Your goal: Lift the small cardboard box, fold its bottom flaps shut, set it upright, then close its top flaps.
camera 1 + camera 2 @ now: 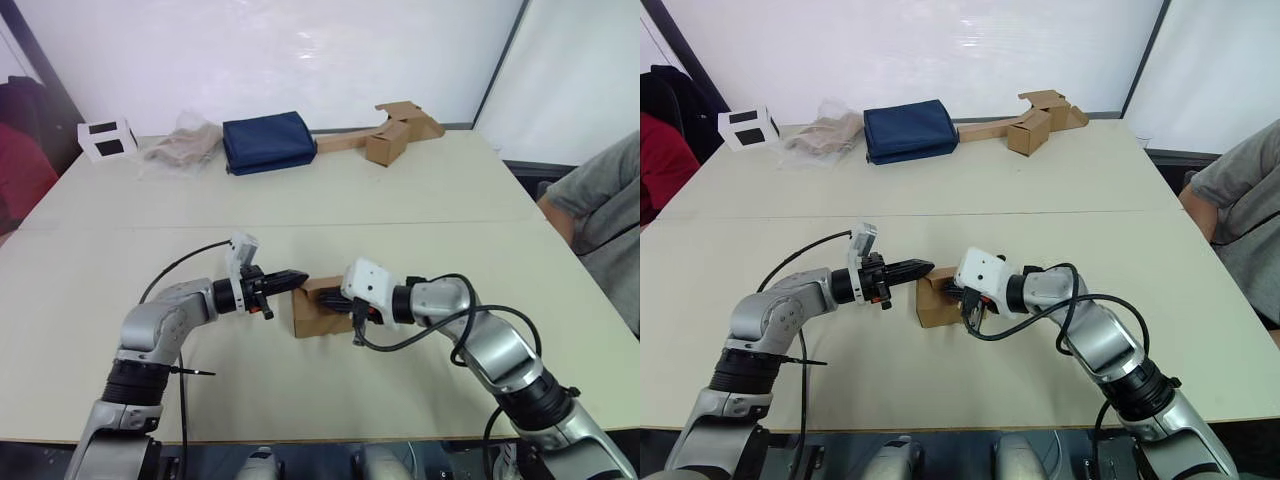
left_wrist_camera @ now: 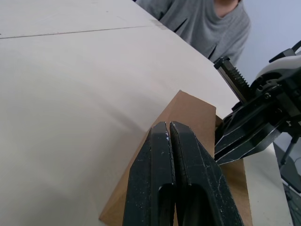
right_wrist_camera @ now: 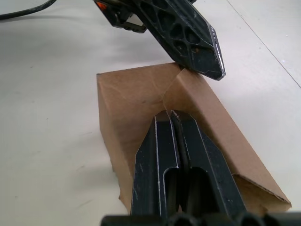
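Small cardboard box (image 1: 318, 307) sits on the table (image 1: 400, 200), lower centre of the head views, wedged between the two grippers. Left gripper (image 1: 300, 277) comes in from the left of the frame, fingers pressed together with nothing between them, tip at the box's upper left edge. Right gripper (image 3: 170, 115) reaches in from the right, fingers likewise together and empty, tips reaching down into the box's open top.

Closed fingers read as pushing tools: likely pressing the top flaps (image 3: 188, 94) down from both sides rather than gripping. Right wrist view shows the box still open, the right fingers in its opening; the box stands upright, but the closing step seems still at an early stage.

Bottom flaps lie under the box, unseen. The box's right side is covered by the right gripper's white housing in the head views. A person (image 1: 600, 215) is cut off at the right edge.
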{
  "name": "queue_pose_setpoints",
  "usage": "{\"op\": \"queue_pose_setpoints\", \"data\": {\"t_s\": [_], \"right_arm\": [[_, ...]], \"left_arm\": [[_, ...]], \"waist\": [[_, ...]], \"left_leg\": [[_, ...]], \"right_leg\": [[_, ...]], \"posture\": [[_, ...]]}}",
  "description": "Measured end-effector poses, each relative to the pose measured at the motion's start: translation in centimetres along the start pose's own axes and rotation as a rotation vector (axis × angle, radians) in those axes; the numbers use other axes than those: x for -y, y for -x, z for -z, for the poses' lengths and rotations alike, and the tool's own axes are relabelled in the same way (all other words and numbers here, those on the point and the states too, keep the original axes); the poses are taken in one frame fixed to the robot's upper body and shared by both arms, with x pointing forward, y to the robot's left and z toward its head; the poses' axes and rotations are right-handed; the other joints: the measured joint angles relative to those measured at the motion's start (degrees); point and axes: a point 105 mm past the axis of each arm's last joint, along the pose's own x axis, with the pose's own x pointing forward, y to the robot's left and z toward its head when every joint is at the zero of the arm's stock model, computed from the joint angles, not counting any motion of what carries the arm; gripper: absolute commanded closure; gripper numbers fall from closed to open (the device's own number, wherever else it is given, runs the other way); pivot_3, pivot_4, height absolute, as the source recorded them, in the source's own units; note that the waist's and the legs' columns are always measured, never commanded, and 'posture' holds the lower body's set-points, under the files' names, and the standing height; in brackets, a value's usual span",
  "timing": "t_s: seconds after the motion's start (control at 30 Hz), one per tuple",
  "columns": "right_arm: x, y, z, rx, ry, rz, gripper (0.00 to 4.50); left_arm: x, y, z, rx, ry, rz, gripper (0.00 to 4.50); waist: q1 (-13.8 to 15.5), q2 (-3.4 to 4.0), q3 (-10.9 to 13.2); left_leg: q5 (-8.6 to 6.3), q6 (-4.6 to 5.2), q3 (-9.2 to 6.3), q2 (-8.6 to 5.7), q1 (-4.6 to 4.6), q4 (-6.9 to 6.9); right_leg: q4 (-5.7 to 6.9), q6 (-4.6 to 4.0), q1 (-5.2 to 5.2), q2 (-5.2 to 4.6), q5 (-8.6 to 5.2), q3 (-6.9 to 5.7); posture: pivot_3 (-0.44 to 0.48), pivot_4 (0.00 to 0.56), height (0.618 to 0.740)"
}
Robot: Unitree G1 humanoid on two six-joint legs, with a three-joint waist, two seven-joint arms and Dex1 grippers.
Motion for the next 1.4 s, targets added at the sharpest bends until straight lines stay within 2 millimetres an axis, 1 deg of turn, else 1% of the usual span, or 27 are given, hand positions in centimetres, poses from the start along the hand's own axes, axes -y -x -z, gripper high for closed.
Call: {"op": "queue_pose_setpoints", "data": {"t_s": [0.13, 0.3, 0.47, 0.7, 0.83, 0.97, 1.07, 1.2, 1.3, 1.33, 1.4], "right_arm": [[0.0, -0.1, 0.0, 0.001, -0.004, 0.005, 4.50], [0.0, -0.1, 0.1, -0.001, -0.009, -0.001, 4.50], [-0.7, 0.3, -0.2, 0.009, -0.048, -0.039, 4.50], [-0.6, 0.7, 0.0, 0.004, -0.079, -0.035, 4.50], [-0.5, 1.1, -0.1, 0.019, -0.121, -0.030, 4.50], [-0.3, 1.7, 0.3, 0.030, -0.173, -0.013, 4.50], [0.3, 2.1, 0.0, 0.059, -0.211, 0.014, 4.50], [1.1, 2.6, -0.4, 0.098, -0.239, 0.056, 4.50], [1.4, 2.5, -0.5, 0.107, -0.241, 0.079, 4.50], [1.6, 2.5, -0.5, 0.110, -0.239, 0.088, 4.50], [1.8, 2.5, -0.4, 0.110, -0.237, 0.100, 4.50]], "left_arm": [[0.3, -0.1, 0.0, -0.015, -0.021, 0.008, 4.42], [0.4, -0.1, 0.1, -0.045, -0.091, 0.002, 4.42], [0.5, -0.4, 0.3, -0.099, -0.221, 0.004, 4.42], [0.6, -0.5, 0.3, -0.125, -0.300, 0.015, 4.42], [0.6, -0.5, 0.2, -0.171, -0.379, 0.024, 4.42], [0.7, -0.4, 0.2, -0.194, -0.430, 0.034, 4.42], [0.7, -0.5, 0.2, -0.193, -0.425, 0.037, 4.42], [0.9, -0.6, -0.2, -0.152, -0.328, 0.043, 4.42], [1.1, -0.9, -1.0, -0.125, -0.289, 0.051, 4.42], [1.1, -0.9, -1.6, -0.114, -0.296, 0.046, 4.42], [1.2, -0.9, -2.0, -0.111, -0.307, 0.044, 4.42]], "waist": [[0.0, 0.00, 0.0], [0.0, 0.00, 0.0], [0.1, 0.00, 0.0], [0.1, 0.00, 0.0], [0.0, 0.00, 0.0], [0.0, 0.00, 0.0], [0.0, 0.00, 0.0], [0.0, 0.00, 0.0], [0.0, 0.00, 0.0], [0.0, 0.00, 0.0], [-0.1, 0.00, 0.0]], "left_leg": [[0.00, 0.00, 0.00, 0.00, 0.00, 0.00], [0.00, 0.00, 0.00, 0.00, 0.00, 0.00], [0.00, 0.00, 0.00, 0.00, 0.01, -0.01], [0.00, 0.00, 0.00, 0.00, 0.02, -0.01], [0.00, 0.00, 0.00, 0.00, 0.03, -0.01], [0.00, 0.00, 0.00, 0.00, 0.03, -0.02], [0.00, 0.01, 0.00, 0.00, 0.03, -0.02], [0.00, 0.01, 0.00, 0.00, 0.02, -0.01], [0.00, 0.01, 0.00, 0.00, 0.01, -0.01], [0.00, 0.01, 0.00, 0.00, 0.01, -0.02], [0.00, 0.01, 0.00, 0.00, 0.01, -0.02]], "right_leg": [[0.00, 0.00, 0.00, 0.00, 0.00, 0.00], [0.00, 0.00, 0.01, 0.00, 0.00, 0.00], [-0.02, 0.00, 0.03, -0.01, 0.00, 0.00], [-0.02, 0.00, 0.04, 0.00, 0.00, 0.00], [-0.02, 0.00, 0.04, 0.00, 0.00, -0.01], [-0.02, 0.00, 0.04, 0.01, 0.00, 0.00], [-0.01, 0.00, 0.04, 0.01, 0.00, 0.00], [-0.01, 0.00, 0.04, 0.01, 0.00, 0.00], [-0.01, 0.00, 0.02, 0.01, 0.00, -0.01], [-0.01, 0.00, 0.02, 0.01, 0.00, -0.01], [-0.02, 0.00, 0.02, 0.01, 0.00, -0.01]], "posture": [[0.000, 0.150, 0.740], [0.000, 0.150, 0.740], [0.000, 0.150, 0.740], [0.000, 0.150, 0.740], [0.000, 0.150, 0.740], [0.000, 0.150, 0.740], [0.000, 0.150, 0.740], [0.000, 0.150, 0.740], [0.000, 0.150, 0.740], [0.000, 0.150, 0.740], [0.000, 0.150, 0.740]]}}
